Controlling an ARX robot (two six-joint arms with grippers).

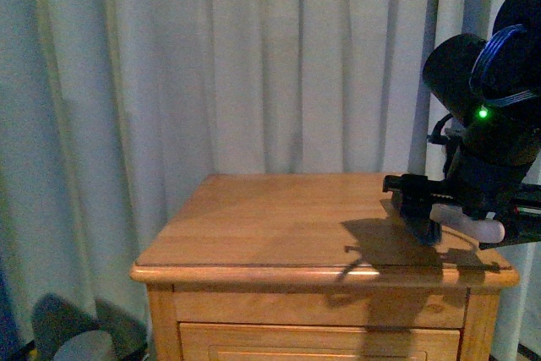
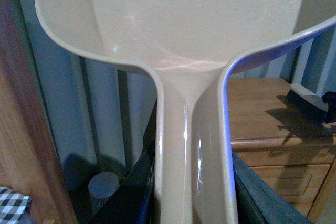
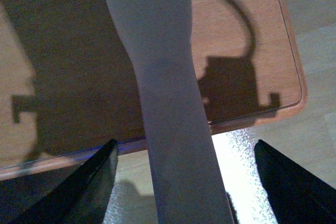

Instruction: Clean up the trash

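No crumpled white wad shows in any view, so which way the trash lies from either pincer cannot be told; the part of the desk [image 1: 254,234] top seen from the front shows only the arm's shadow. The right arm is the one over the desk. The right pincer [image 3: 185,145] carries the brush [image 3: 168,103]: the pale handle passes between its dark jaws, whose visible parts stand off to either side, so the actual contact is out of sight. The brush's long axis runs across the desk's right front edge, with the dark head inboard over the wood and the handle end out past the rim. The left pincer [image 2: 194,198] grips the beige dustpan [image 2: 199,24] by its handle, its jaws close on both sides. The pan is held off the desk's left side, beyond the front camera's frame. My judgement is that any paper on the far or hidden part of the top would have to be swept leftward, from brush towards pan, so the pan's lip should first meet the desk's left edge
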